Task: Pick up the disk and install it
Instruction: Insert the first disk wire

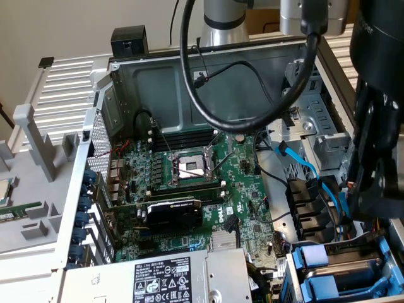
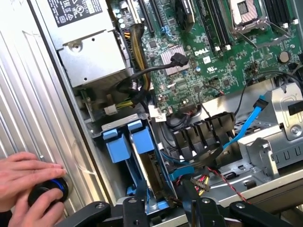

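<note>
Blue-railed disk (image 2: pixel 141 170) edge-up in bay (image 2: pixel 118 124), lengthwise along chassis wall (image 2: pixel 42 118)

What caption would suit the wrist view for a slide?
Gripper near the blue-railed disk beside the green motherboard, a person's hand on a black knob.

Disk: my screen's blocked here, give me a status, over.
Gripper open, over the drive bay. Disk in the bay, blue rails showing, not gripped. Loose cables close beside; a hand on a black knob.
</note>
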